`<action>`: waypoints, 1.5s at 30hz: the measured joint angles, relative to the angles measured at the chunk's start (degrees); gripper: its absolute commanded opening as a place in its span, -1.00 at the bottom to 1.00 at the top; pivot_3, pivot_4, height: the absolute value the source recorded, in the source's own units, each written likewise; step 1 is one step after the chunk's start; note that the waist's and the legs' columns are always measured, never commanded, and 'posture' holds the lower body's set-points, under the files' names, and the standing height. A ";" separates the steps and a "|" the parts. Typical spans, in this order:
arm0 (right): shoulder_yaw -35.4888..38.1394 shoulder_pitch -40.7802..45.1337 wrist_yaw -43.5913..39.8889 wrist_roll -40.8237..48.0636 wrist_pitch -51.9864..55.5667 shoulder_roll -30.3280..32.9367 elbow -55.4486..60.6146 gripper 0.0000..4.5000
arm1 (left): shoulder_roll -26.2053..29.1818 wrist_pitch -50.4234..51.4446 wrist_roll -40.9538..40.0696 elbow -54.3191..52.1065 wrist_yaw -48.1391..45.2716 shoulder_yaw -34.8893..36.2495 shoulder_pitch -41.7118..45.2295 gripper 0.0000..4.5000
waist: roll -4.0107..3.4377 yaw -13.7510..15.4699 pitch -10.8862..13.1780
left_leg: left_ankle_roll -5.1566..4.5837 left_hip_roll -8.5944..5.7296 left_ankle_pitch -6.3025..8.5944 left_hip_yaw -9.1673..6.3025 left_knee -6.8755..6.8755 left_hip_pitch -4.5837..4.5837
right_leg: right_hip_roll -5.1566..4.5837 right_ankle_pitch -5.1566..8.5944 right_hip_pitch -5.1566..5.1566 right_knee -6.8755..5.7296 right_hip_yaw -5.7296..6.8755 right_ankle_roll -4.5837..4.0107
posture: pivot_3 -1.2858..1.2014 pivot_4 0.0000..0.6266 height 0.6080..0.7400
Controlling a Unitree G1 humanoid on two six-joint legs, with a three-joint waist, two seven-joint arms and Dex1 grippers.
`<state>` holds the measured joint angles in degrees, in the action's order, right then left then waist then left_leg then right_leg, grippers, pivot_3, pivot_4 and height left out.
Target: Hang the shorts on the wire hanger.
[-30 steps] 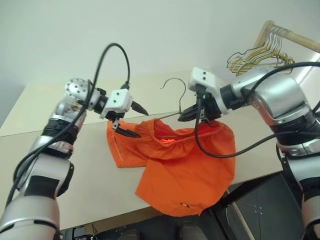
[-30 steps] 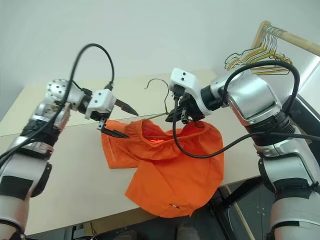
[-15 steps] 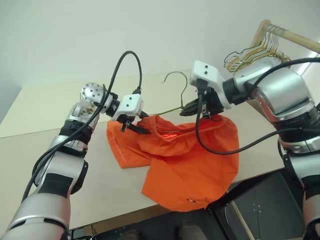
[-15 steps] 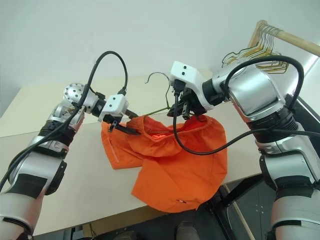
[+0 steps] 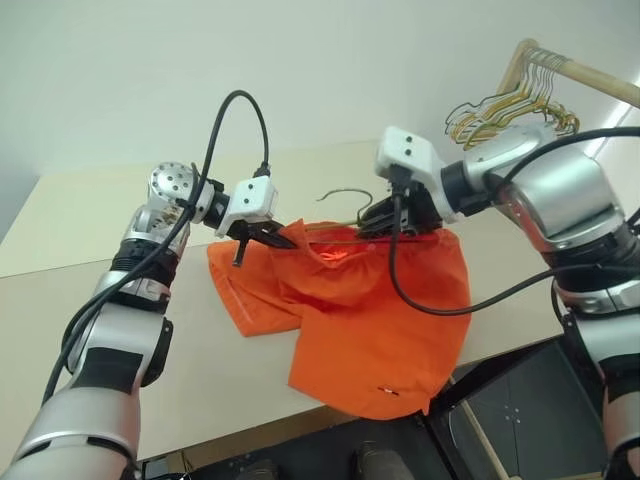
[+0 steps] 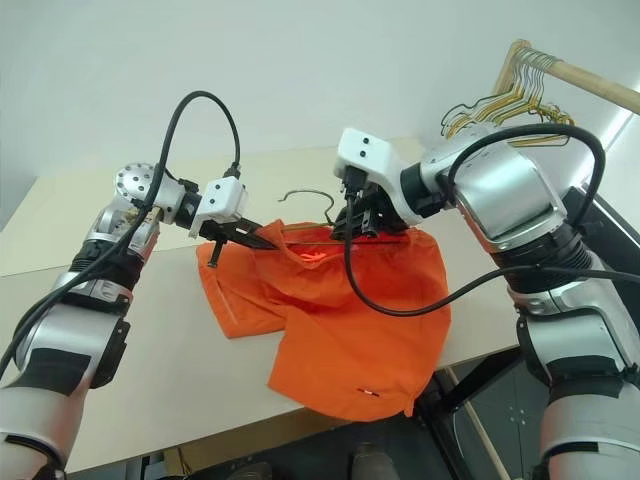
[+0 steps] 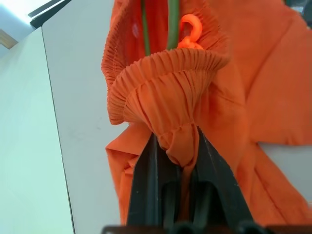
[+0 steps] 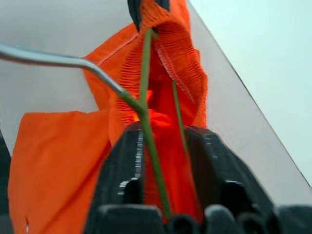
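Observation:
The bright orange shorts [image 5: 370,310] lie on the beige table [image 5: 90,300], one leg drooping over its front edge. Their gathered waistband is lifted and stretched between my two grippers. My left gripper [image 7: 178,141] is shut on a bunched fold of the waistband at its left end [image 5: 280,238]. The wire hanger [image 5: 345,195] runs inside the waistband, its hook lying low and nearly level above the fabric. My right gripper [image 8: 165,130] stands at the waistband's right end [image 5: 385,225], its fingers apart, with the hanger's wire [image 8: 146,73] and orange fabric passing between them.
A bunch of gold-coloured wire hangers [image 5: 510,100] hangs on a wooden rod at the back right. The table's front edge runs close under the shorts. A dark cabinet [image 5: 520,420] stands below at the right.
My left gripper has closed on the waistband's left end. The right gripper's fingers have parted, and the hanger's hook has tipped from upright down toward level.

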<state>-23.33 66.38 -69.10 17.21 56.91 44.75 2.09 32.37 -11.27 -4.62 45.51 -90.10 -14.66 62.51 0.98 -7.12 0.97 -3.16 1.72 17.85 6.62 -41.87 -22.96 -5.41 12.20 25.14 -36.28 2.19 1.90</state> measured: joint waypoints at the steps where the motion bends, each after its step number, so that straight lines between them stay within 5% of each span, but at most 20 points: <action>1: 0.76 -0.39 0.36 0.12 0.63 0.88 0.52 0.29 | 0.02 0.64 -0.02 -0.41 -0.03 0.27 -0.48 -1.00 | 0.00 -0.01 0.00 | 0.00 0.00 0.00 0.00 0.00 0.00 | 0.00 0.00 0.00 0.00 0.00 0.00 | -0.09 -1.00 1.00; 6: 4.20 -2.00 1.60 1.17 4.01 4.25 2.80 0.98 | 0.80 3.29 -0.05 -1.71 -0.66 0.84 -2.95 -1.00 | -0.01 -0.10 0.00 | 0.00 0.03 0.00 0.01 0.00 0.02 | 0.00 0.00 0.00 -0.01 -0.01 0.00 | -0.09 -1.00 1.00; 18: 16.12 -9.71 0.95 6.60 5.43 17.44 11.83 0.98 | 1.73 5.21 0.08 -1.81 -0.46 1.36 -3.19 -1.00 | -0.03 0.15 0.01 | -0.04 0.07 0.02 0.01 0.01 0.05 | -0.01 0.00 -0.03 0.11 -0.04 0.00 | -0.09 -1.00 1.00; 22: 12.10 -18.00 1.82 4.17 2.04 19.70 17.62 0.98 | 1.80 5.20 0.09 -1.69 -0.43 1.44 -3.16 -1.00 | -0.03 0.07 0.01 | -0.03 0.05 0.02 0.06 -0.01 0.13 | -0.03 0.00 -0.01 0.16 -0.15 0.00 | -0.09 -1.00 1.00; 29: 2.89 -19.28 3.57 -2.94 -3.87 16.42 17.08 0.98 | 1.97 5.23 0.08 -1.88 -0.44 1.68 -3.16 -1.00 | -0.12 0.02 0.01 | -0.01 0.03 0.01 0.12 0.00 0.19 | 0.01 0.00 -0.01 0.14 -0.25 0.00 | -0.07 -1.00 1.00; 32: -0.61 -19.16 3.30 -5.50 -5.89 14.20 14.65 0.73 | 2.10 5.29 0.08 -2.01 -0.45 2.12 -3.16 -1.00 | -0.12 0.12 0.01 | -0.01 0.02 0.01 0.11 0.00 0.17 | 0.02 0.00 0.00 0.14 -0.24 0.00 | -0.06 -1.00 1.00; 43: -2.63 -15.68 0.22 -7.57 -7.76 10.48 9.29 -0.99 | 3.17 5.93 0.01 -4.38 -0.43 2.43 -4.55 -1.00 | -0.13 0.37 0.02 | -0.01 0.00 0.01 0.08 0.00 0.15 | 0.02 0.00 -0.02 0.10 -0.20 0.00 | -0.05 -1.00 1.00; 45: -2.63 -15.69 -0.58 -7.46 -7.83 10.38 9.55 -0.99 | 3.38 5.93 0.01 -4.46 -0.25 2.68 -4.56 -1.00 | -0.13 0.36 0.02 | -0.01 0.00 0.01 0.08 0.00 0.15 | 0.02 0.00 -0.02 0.10 -0.20 0.00 | -0.06 -1.00 1.00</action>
<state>-25.95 50.70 -69.68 9.75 49.08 55.12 11.64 35.75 -5.34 -4.61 41.05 -90.35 -11.99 57.95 0.84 -6.76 0.98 -3.17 1.71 17.86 6.70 -41.87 -22.81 -5.39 12.20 25.12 -36.18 1.99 1.90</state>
